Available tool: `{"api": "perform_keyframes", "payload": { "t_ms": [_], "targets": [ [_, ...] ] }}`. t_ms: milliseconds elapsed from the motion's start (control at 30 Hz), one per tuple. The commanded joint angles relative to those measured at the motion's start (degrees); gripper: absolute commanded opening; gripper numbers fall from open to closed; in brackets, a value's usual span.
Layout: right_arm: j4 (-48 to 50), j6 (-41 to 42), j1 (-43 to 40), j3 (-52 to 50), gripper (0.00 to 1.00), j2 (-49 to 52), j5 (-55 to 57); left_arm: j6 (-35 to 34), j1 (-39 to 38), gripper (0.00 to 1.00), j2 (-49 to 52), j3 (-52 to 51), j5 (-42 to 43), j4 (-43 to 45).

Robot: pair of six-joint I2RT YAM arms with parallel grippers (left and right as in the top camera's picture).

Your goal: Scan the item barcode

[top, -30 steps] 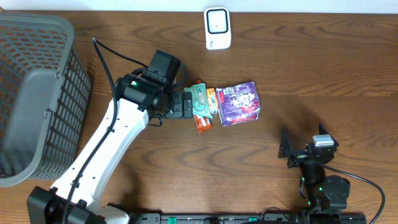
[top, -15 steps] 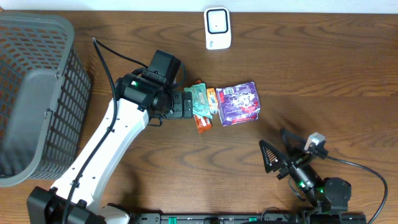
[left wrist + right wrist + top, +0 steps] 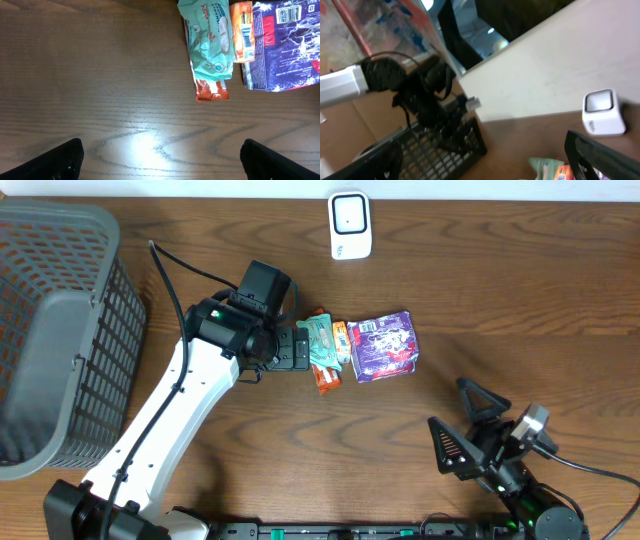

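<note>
Three packets lie side by side mid-table: a mint-green packet (image 3: 321, 340) over an orange bar (image 3: 328, 375), and a purple packet (image 3: 385, 346) to their right. In the left wrist view the green packet (image 3: 210, 40), a barcoded orange wrapper (image 3: 243, 30) and the purple packet (image 3: 285, 45) with its barcode sit at the top. My left gripper (image 3: 303, 348) (image 3: 160, 160) is open just left of them, nothing between its fingers. The white scanner (image 3: 350, 225) (image 3: 602, 112) stands at the far edge. My right gripper (image 3: 447, 404) (image 3: 485, 160) is open and empty at the front right.
A grey mesh basket (image 3: 55, 320) (image 3: 440, 145) fills the left end of the table. The left arm (image 3: 170, 420) stretches from the front edge toward the packets. A pale wall (image 3: 555, 65) rises behind the scanner.
The right arm has lifted and swung its open gripper up and out over the front right of the table. The left arm and the packets have not moved.
</note>
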Motion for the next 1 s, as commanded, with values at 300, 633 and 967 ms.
{"api": "perform_keyframes", "payload": {
  "t_ms": [300, 633, 967],
  "targets": [
    [-23.0, -23.3, -0.4, 24.8, 0.99, 10.9, 3.7, 0.7, 0.0, 1.0, 0.3, 0.0, -0.7, -0.2],
    [-46.9, -39.6, 1.2, 41.4, 0.99, 30.8, 2.5, 0.7, 0.0, 1.0, 0.3, 0.0, -0.7, -0.2],
    [-57.1, -42.2, 8.3, 55.2, 0.99, 55.3, 11.3, 0.7, 0.0, 1.0, 0.3, 0.0, -0.7, -0.2]
  ]
}}
